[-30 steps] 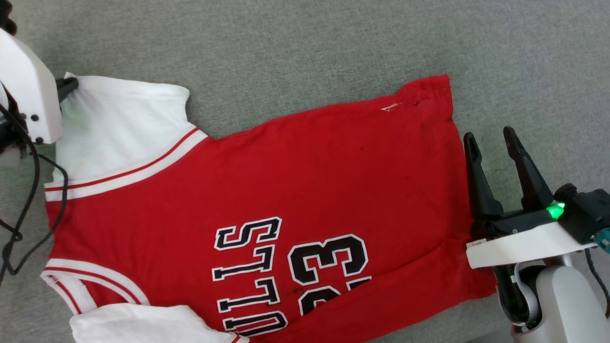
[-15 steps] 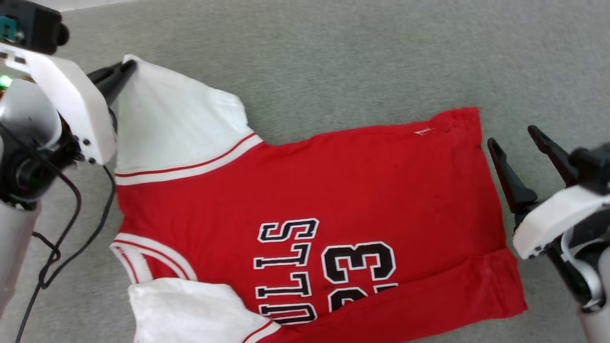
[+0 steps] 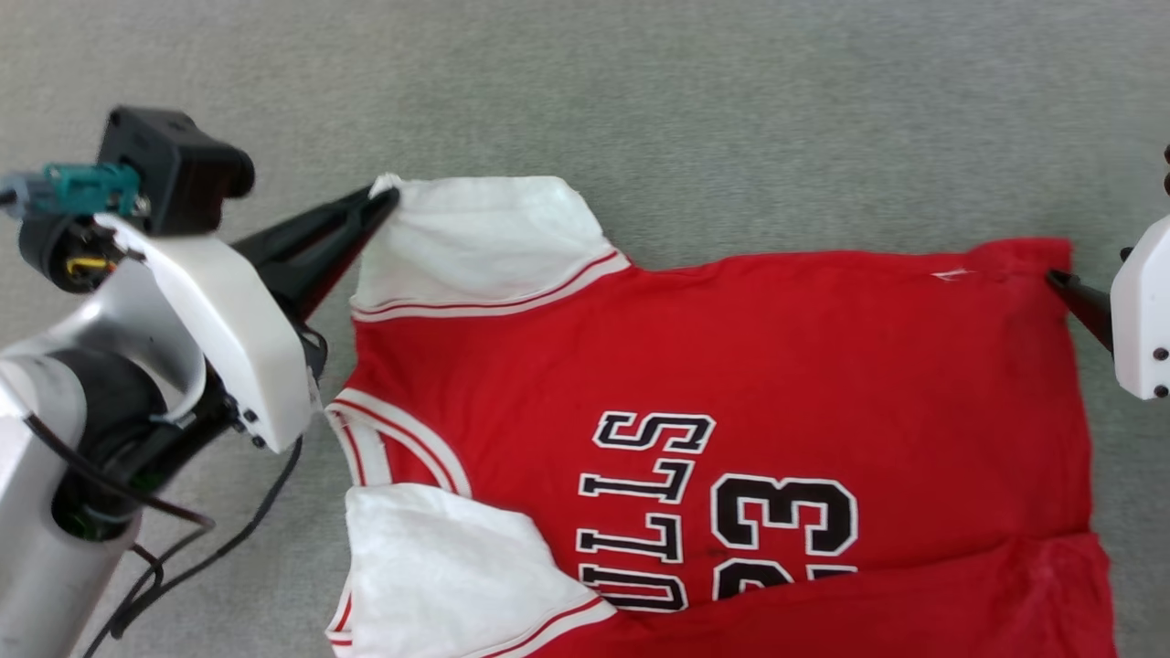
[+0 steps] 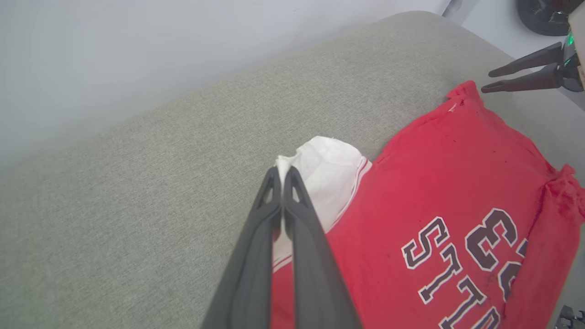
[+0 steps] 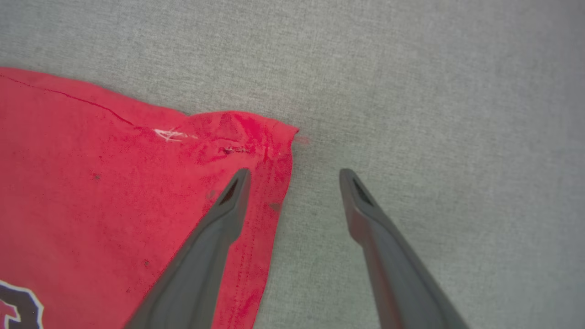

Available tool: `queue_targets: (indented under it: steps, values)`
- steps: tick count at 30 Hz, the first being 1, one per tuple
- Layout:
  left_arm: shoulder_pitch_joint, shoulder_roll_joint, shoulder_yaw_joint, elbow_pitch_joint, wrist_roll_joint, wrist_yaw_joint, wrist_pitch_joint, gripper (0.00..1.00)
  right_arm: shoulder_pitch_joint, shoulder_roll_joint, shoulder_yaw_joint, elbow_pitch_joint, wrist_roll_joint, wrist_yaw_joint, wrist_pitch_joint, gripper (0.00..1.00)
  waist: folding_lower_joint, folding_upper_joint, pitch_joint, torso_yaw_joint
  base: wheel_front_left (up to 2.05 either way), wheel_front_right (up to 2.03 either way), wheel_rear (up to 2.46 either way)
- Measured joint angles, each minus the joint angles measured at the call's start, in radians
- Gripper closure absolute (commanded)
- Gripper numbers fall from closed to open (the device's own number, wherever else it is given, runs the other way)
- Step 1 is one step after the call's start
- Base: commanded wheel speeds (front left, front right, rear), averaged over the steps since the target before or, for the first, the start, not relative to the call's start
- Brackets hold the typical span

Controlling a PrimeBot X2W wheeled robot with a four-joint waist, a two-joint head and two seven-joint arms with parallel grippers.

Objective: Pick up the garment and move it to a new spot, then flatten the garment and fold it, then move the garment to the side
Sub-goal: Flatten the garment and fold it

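Note:
The garment (image 3: 731,366), a red jersey with white sleeves and black "BULLS 23" print, lies spread print-up on a grey fabric surface. My left gripper (image 3: 384,196) is shut on the far corner of its white sleeve (image 3: 475,238). In the left wrist view the closed fingertips (image 4: 282,171) pinch that sleeve's edge, and the garment (image 4: 448,173) stretches away to the right. My right gripper (image 5: 295,173) is open at the far hem corner of the garment (image 5: 114,183), one finger over the red hem and the other over the bare surface. It holds nothing.
The grey fabric surface (image 3: 640,91) extends beyond the garment on the far side and to the left. A pale wall (image 4: 137,55) rises behind its rounded edge. Black cables (image 3: 201,557) hang off my left arm near the collar.
The head camera has shifted, so the garment sits farther right in view. My right gripper, still open, has moved along the hem to its far corner. The left stays shut on the sleeve.

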Motion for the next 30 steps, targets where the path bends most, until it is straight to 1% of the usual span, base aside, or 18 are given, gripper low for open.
queue_targets:
  steps: [3, 7, 15, 16, 17, 18, 19, 21, 23, 28, 30]
  values:
    - [0.030, 0.000, -0.007, -0.035, 0.003, 0.002, -0.015, 1.00, -0.028, -0.009, 0.010, 0.026, -0.011, 0.000, 0.046, 0.00, 0.0000, 0.0000, 0.015, 0.032, 0.00, 0.00, 0.00]
    - [0.056, -0.006, -0.019, -0.063, 0.011, 0.004, -0.035, 1.00, -0.035, -0.009, 0.025, 0.065, -0.022, 0.000, 0.073, 0.00, 0.0000, 0.0000, 0.033, 0.072, 0.00, 0.00, 0.00]
    - [0.077, -0.022, -0.043, -0.083, 0.013, 0.002, -0.060, 1.00, -0.032, -0.027, 0.054, 0.111, -0.045, 0.000, 0.076, 0.00, -0.0002, 0.0000, 0.054, 0.126, 0.00, 0.00, 0.00]
    - [0.079, -0.022, -0.044, -0.082, 0.013, 0.002, -0.063, 1.00, -0.031, -0.030, 0.058, 0.117, -0.044, 0.000, 0.072, 0.07, -0.0002, 0.0000, 0.054, 0.130, 0.00, 0.00, 0.00]
    - [0.081, -0.023, -0.046, -0.080, 0.013, 0.000, -0.064, 1.00, -0.031, -0.032, 0.060, 0.121, -0.043, 0.000, 0.071, 0.60, -0.0002, 0.0000, 0.054, 0.132, 0.00, 0.00, 0.00]
    - [0.084, -0.022, -0.048, -0.075, 0.013, 0.000, -0.067, 1.00, -0.030, -0.034, 0.064, 0.126, -0.043, 0.000, 0.066, 0.97, -0.0002, 0.0000, 0.052, 0.133, 0.00, 0.00, 0.00]
    - [0.086, -0.022, -0.049, -0.071, 0.014, -0.001, -0.071, 1.00, -0.030, -0.035, 0.070, 0.129, -0.042, 0.000, 0.060, 1.00, -0.0002, 0.0000, 0.050, 0.134, 0.00, 0.00, 0.00]
    - [0.091, -0.022, -0.049, -0.062, 0.013, -0.001, -0.077, 1.00, -0.028, -0.035, 0.081, 0.137, -0.043, 0.000, 0.034, 1.00, -0.0002, 0.0000, 0.042, 0.133, 0.00, 0.00, 0.00]
    - [0.099, -0.024, -0.048, -0.053, 0.008, -0.001, -0.087, 1.00, -0.026, -0.044, 0.117, 0.134, -0.062, 0.000, 0.001, 1.00, -0.0001, 0.0000, 0.030, 0.130, 0.00, 0.00, 0.00]
    - [0.132, -0.015, -0.030, -0.033, 0.000, 0.009, -0.109, 1.00, -0.012, -0.015, 0.086, 0.161, -0.022, 0.000, -0.043, 1.00, -0.0001, 0.0000, -0.015, 0.111, 0.00, 0.00, 0.00]
    - [0.154, -0.008, -0.022, -0.026, -0.004, 0.017, -0.117, 1.00, 0.000, -0.020, 0.088, 0.161, -0.021, 0.000, -0.059, 1.00, -0.0001, 0.0000, -0.039, 0.102, 0.00, 0.00, 0.00]
